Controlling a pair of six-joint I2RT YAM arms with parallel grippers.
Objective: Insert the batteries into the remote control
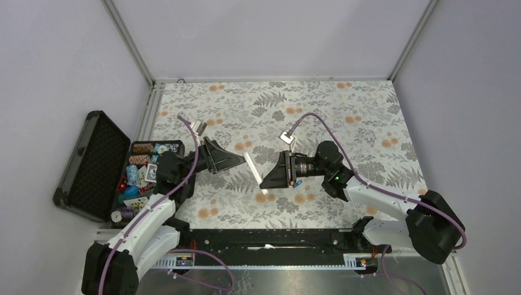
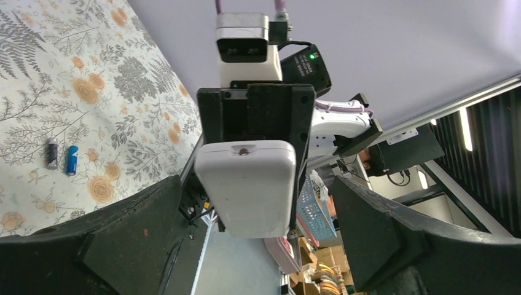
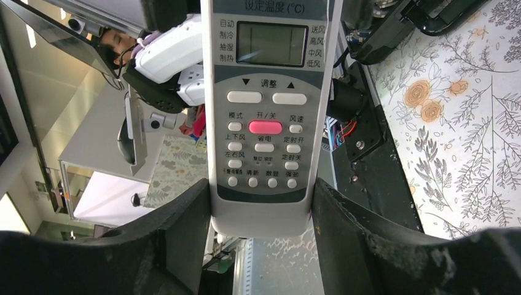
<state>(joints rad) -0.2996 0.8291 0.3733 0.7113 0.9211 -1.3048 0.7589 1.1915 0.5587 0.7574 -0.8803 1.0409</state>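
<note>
The remote control (image 3: 264, 123) fills the centre of the right wrist view, face toward that camera, with its grey screen at the top and its rounded button end at the bottom. That lower end sits in the right gripper (image 3: 263, 212). The jaws stand partly open and press on the remote's two long sides, holding it clear of the desk (image 1: 344, 117).

In the top view the remote shows as a thin white sliver (image 1: 251, 166) at mid-frame, between the two arms. The left gripper (image 1: 241, 161) is just to its left. The left wrist view shows the remote's plain white back (image 2: 249, 187) in the centre. The left jaws are spread fully wide at the lower left and lower right of that frame and grip nothing. I cannot tell whether the remote reaches into their gap.

The batteries (image 2: 61, 156), one dark and one blue, lie side by side on the floral desk at the left edge of that view, apart from the remote.

At the left of the top view, an open black case (image 1: 92, 163) holds assorted small items.
</note>
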